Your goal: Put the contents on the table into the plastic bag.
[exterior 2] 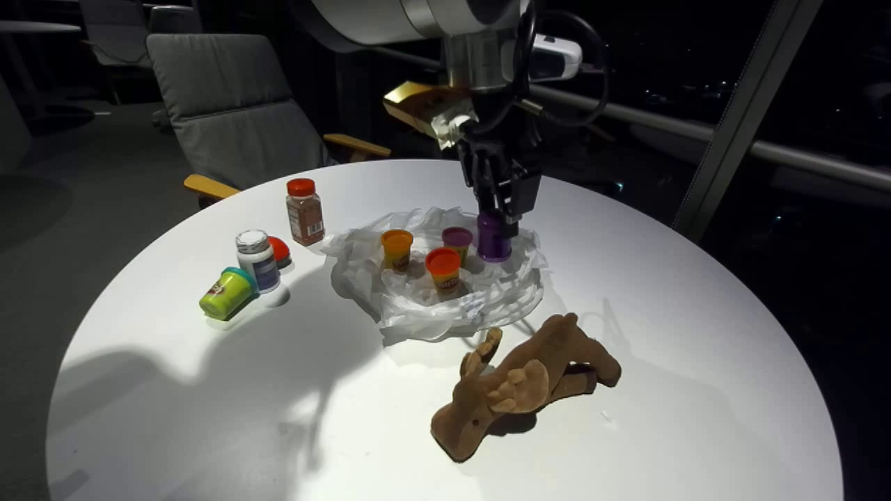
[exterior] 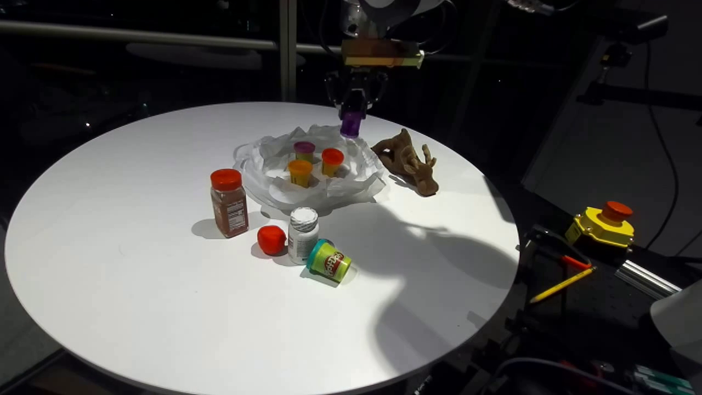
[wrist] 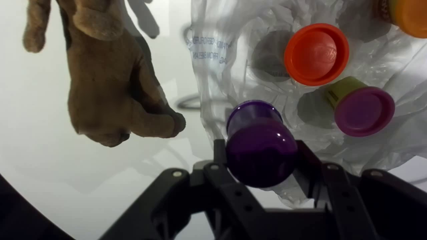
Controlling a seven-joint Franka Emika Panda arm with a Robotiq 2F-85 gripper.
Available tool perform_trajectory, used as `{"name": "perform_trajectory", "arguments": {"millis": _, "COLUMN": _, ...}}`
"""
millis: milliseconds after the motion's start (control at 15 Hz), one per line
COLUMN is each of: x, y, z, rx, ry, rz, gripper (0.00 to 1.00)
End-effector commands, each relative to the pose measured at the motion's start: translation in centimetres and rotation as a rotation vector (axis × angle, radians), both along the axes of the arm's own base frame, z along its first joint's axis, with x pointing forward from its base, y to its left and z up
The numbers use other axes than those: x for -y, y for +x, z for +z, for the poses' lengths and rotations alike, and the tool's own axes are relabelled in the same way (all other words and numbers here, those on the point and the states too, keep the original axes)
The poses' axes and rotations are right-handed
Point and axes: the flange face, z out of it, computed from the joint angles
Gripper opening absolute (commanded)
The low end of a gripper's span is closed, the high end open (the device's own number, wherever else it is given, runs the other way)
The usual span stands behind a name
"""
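Plastic bag (exterior 2: 459,313) clear of table edge (exterior: 13,241)

The green container (exterior: 329,262) reads "Play-Doh"; the plastic bag (wrist: 287,100) bears blurred print (wrist: 209,51).

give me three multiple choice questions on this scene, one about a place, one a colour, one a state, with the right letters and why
1. Relative to the plastic bag, where does the red-capped jar stand?
A) inside it
B) outside it
C) underneath it

2. What colour is the small container in the gripper?
A) orange
B) green
C) purple

3. How is the green tub placed?
A) tipped over
B) upright
C) upside down

Right letters:
1 B: both exterior views show it on the table, beside the plastic bag.
2 C: the wrist view shows its purple body gripped.
3 A: in both exterior views its teal lid sits off to one side, not on top.
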Motion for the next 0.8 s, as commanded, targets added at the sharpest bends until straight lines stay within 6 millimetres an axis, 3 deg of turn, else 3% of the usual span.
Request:
{"name": "perform_trajectory", "arguments": {"millis": 0, "x": 0.4, "y": 3.4, "z": -1.7, "rx": 0.000, "ry": 0.013, "rz": -0.064, "gripper": 0.26}}
{"name": "perform_trajectory", "arguments": {"millis": 533, "x": -0.2, "y": 5.9, "z": -6.5, "rx": -0.046, "ry": 0.015, "rz": -0.121, "gripper": 0.26}}
{"name": "perform_trajectory", "arguments": {"millis": 600, "x": -0.3, "y": 6.1, "z": -6.9, "rx": -0.051, "ry": 0.011, "rz": -0.125, "gripper": 0.62}}
{"name": "perform_trajectory", "arguments": {"millis": 667, "x": -0.5, "y": 6.1, "z": -7.1, "rx": -0.051, "ry": 0.004, "rz": -0.128, "gripper": 0.77}}
{"name": "perform_trajectory", "arguments": {"millis": 733, "x": -0.5, "y": 6.1, "z": -6.9, "rx": -0.045, "ry": -0.006, "rz": -0.134, "gripper": 0.83}}
